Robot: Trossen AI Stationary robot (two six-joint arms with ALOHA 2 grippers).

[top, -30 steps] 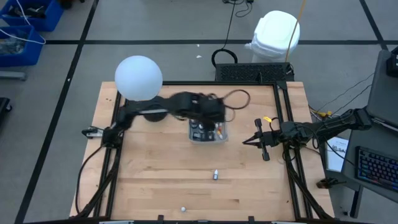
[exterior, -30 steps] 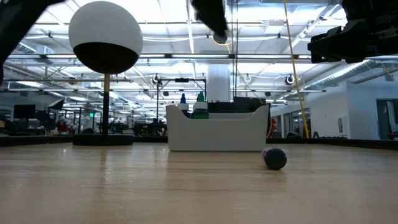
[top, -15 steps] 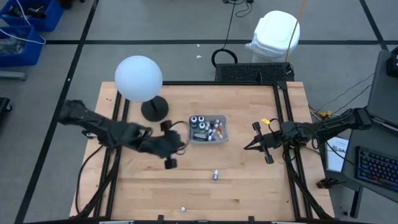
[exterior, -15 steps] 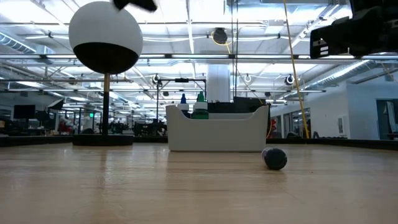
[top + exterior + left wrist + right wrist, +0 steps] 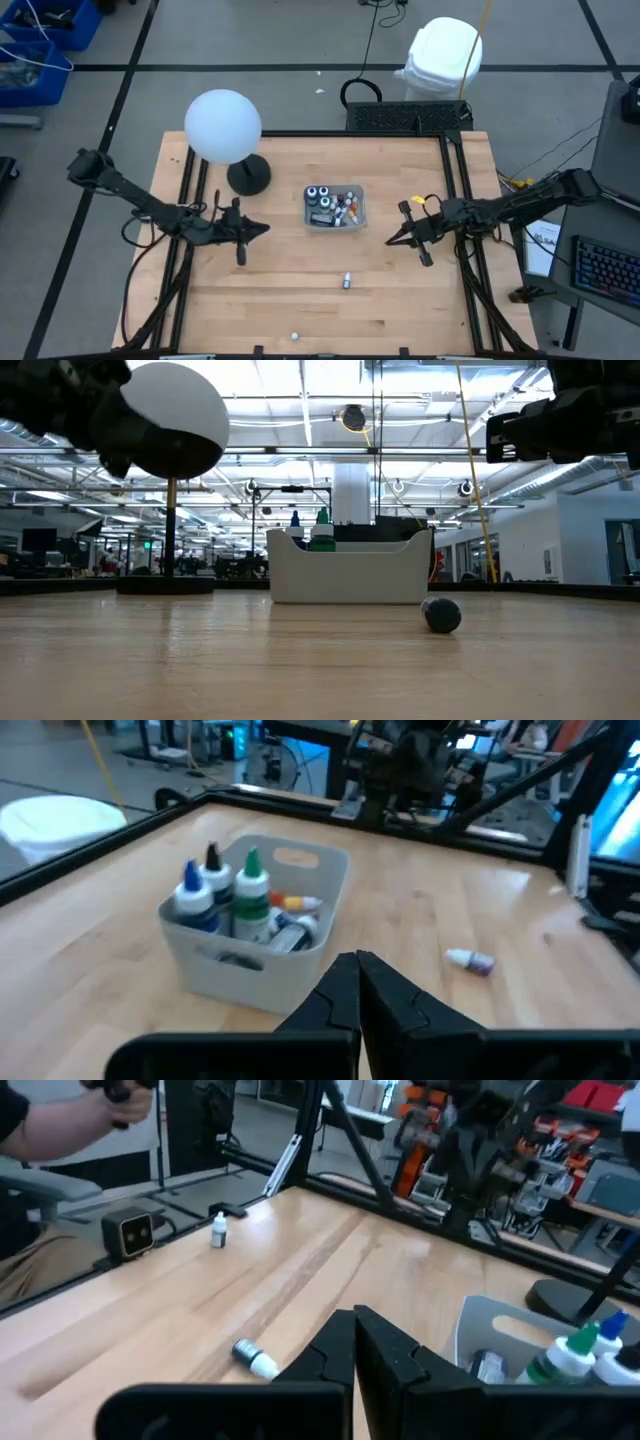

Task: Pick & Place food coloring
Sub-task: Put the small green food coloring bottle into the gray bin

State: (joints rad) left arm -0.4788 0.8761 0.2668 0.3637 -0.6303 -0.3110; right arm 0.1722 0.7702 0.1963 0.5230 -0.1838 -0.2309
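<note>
At the left of the high view we see the left gripper, its dark fingers clenched together on nothing, hovering over bare wood below the white globe lamp on its black round base. Near the centre sits the pale rectangular plastic tray, holding most of the food coloring bottles; from above their colours are too small for us to sort, though the left wrist view shows blue, black and green tips standing upright and others lying down, partly hidden by the tray wall. Below the tray, well apart from it, one small white-capped bottle lies on its side on the light wooden table. A tiny white-topped bottle stands near the bottom edge; we cannot make out its body colour. At the right, the right gripper is clenched empty too, right of the tray.
</note>
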